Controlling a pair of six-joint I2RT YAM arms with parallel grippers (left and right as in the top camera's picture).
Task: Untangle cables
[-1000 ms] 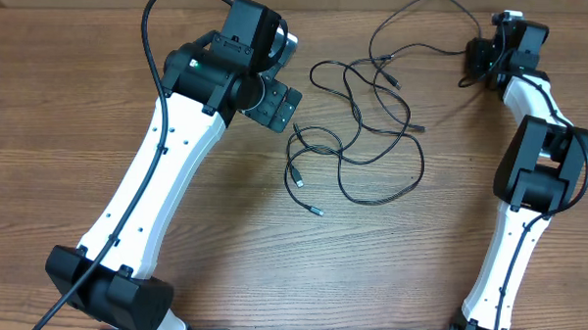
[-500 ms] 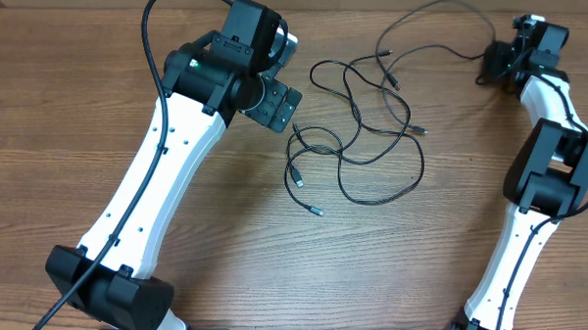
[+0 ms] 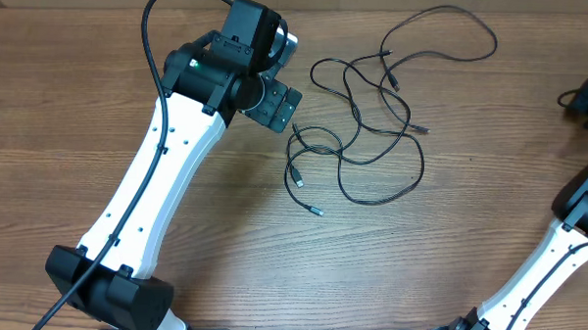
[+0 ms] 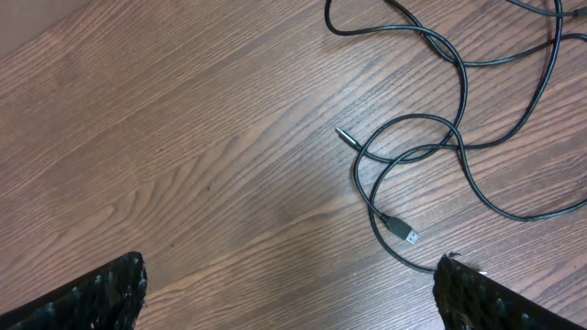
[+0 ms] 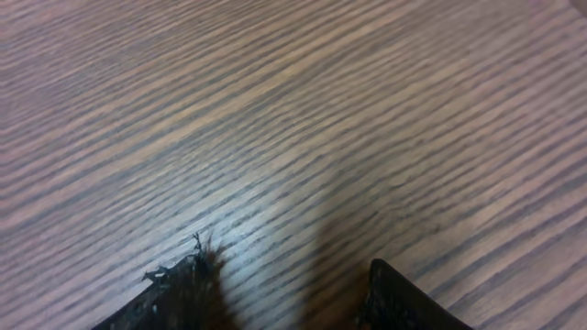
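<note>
Cables (image 3: 378, 117) sit looped and crossed at upper centre, untangling seemingly barely begun; left pincer (image 4: 289, 280) and right pincer (image 5: 292, 275) gape empty.

Brown wood-grain table (image 3: 232, 251), paler strip (image 4: 27, 14) beyond its far edge, perhaps floor

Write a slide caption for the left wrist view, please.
Open left gripper above the wooden table; tangled black cables and a USB plug lie ahead.
</note>
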